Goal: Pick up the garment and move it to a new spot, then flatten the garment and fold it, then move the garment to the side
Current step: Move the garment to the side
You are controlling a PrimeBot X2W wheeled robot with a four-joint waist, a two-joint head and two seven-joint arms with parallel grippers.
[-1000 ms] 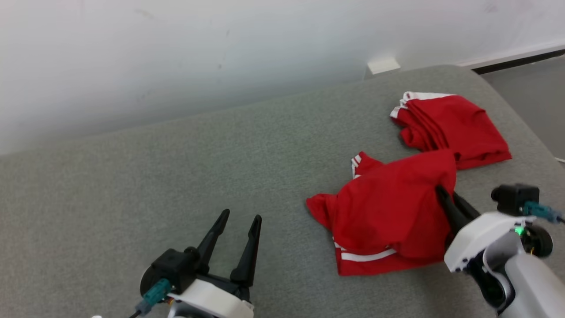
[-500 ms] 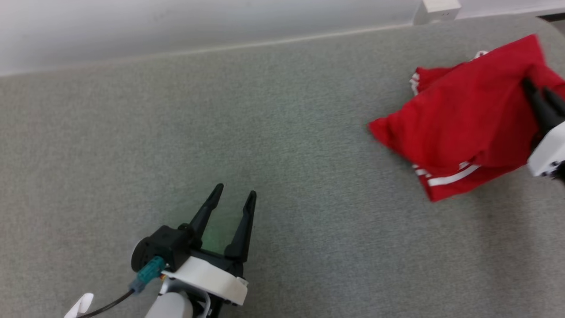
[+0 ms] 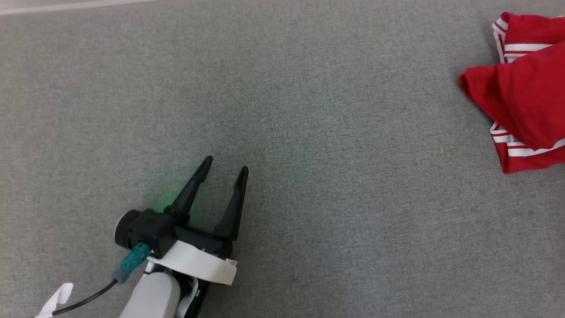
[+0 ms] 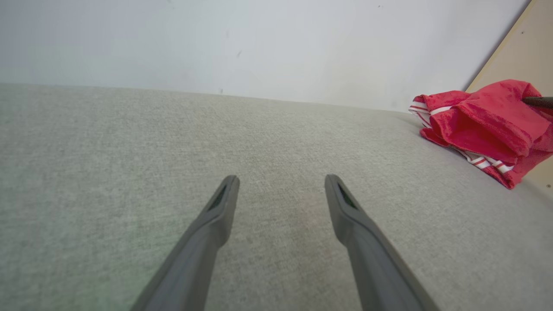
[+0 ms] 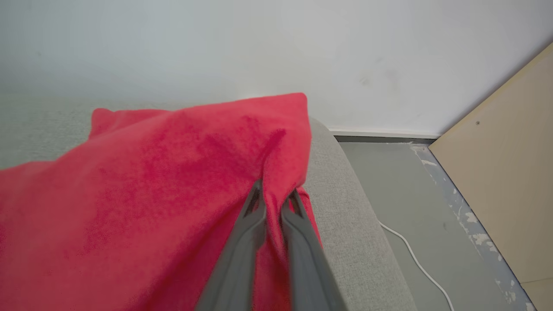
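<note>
The garment (image 3: pixel 525 97) is red with white stripes and lies bunched at the right edge of the head view. In the left wrist view the garment (image 4: pixel 479 125) sits far right on the grey cushion. My right gripper (image 5: pixel 276 190) is shut on a raised fold of the garment (image 5: pixel 151 185), which drapes away to the left. A dark fingertip (image 4: pixel 538 101) of that gripper touches the cloth's top. My left gripper (image 3: pixel 226 164) hovers open over bare cushion at the lower left, far from the cloth. Nothing sits between the open fingers of the left gripper (image 4: pixel 281 179).
The grey cushioned surface (image 3: pixel 309 110) stretches wide between my left gripper and the cloth. Its rounded right edge (image 5: pixel 345 216) drops to a grey floor with a white cable (image 5: pixel 414 259). A beige board (image 5: pixel 505 172) stands to the right, and a pale wall (image 4: pixel 259 43) runs behind.
The head camera has tilted down and swung left, so the wall left the picture and the garment slid to the right edge. My left gripper stays open.
</note>
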